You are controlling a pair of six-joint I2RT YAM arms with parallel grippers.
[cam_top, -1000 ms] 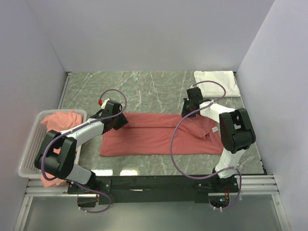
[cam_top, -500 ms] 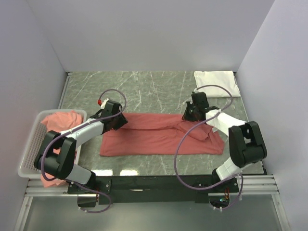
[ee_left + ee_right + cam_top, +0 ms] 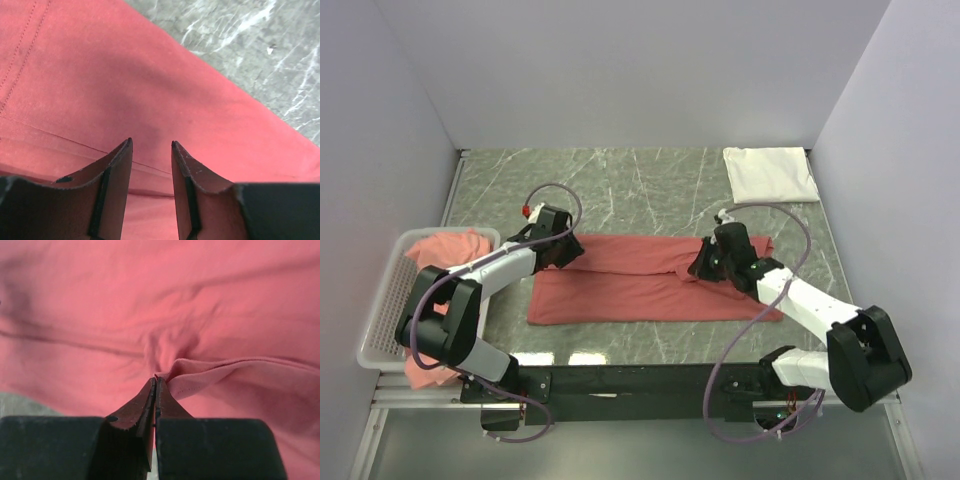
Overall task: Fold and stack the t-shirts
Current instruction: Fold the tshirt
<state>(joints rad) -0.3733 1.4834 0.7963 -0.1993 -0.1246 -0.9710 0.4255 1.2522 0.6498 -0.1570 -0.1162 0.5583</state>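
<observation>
A salmon t-shirt [image 3: 620,285] lies folded lengthwise in a long strip across the middle of the table. My right gripper [image 3: 705,262] is shut on a hem edge of this t-shirt [image 3: 215,375] and holds the right end pulled leftward over the strip. My left gripper [image 3: 563,250] is open over the strip's upper left end, its fingers [image 3: 117,170] apart just above the cloth [image 3: 100,75]. A folded white t-shirt [image 3: 770,172] lies at the far right corner. More salmon t-shirts [image 3: 445,248] are heaped in the basket at left.
A white mesh basket [image 3: 382,310] stands at the table's left edge. Grey walls close in the left, back and right sides. The marble tabletop [image 3: 620,185] shows behind the strip.
My right gripper has carried the t-shirt's right end leftward and toward the front, folding it over. The right arm has swung outward. The left gripper has barely moved.
</observation>
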